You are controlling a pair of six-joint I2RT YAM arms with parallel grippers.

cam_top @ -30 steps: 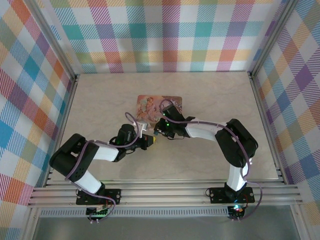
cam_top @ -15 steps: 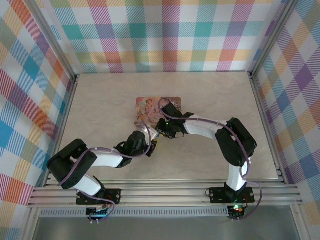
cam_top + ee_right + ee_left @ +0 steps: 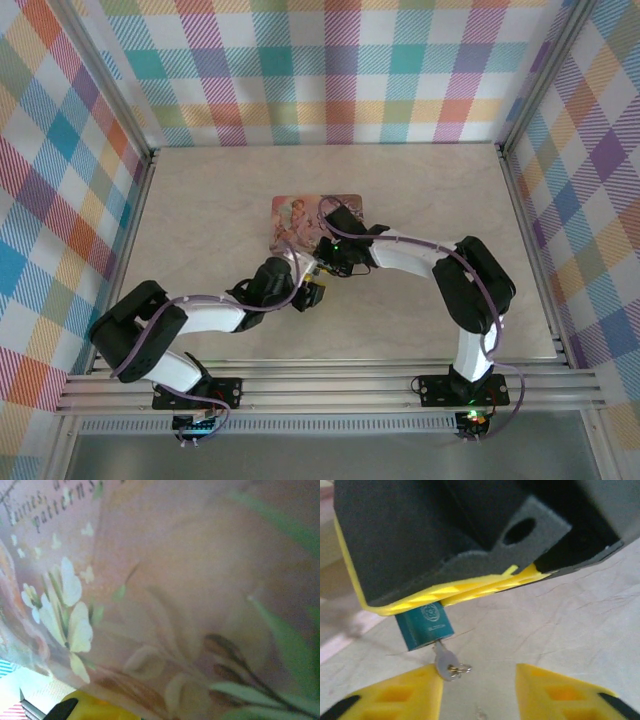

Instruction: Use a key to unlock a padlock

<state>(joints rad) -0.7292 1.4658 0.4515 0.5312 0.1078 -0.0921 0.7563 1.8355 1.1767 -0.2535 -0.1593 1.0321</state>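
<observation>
Left wrist: left gripper (image 3: 479, 690) parted beneath padlock (image 3: 425, 625) pinched by right gripper (image 3: 445, 591).

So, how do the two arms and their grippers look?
The left arm and right arm have black joints, white shells and purple cables. The left gripper has yellow hollowed fingers; the right gripper is black with yellow fingers.

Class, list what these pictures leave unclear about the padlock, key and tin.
1. Padlock shackle: left wrist view, covered by the right hand; locked or open unknown.
2. Key blade: left wrist view, buried in the padlock.
3. Tin: right wrist view, blurred, cut by every edge.
</observation>
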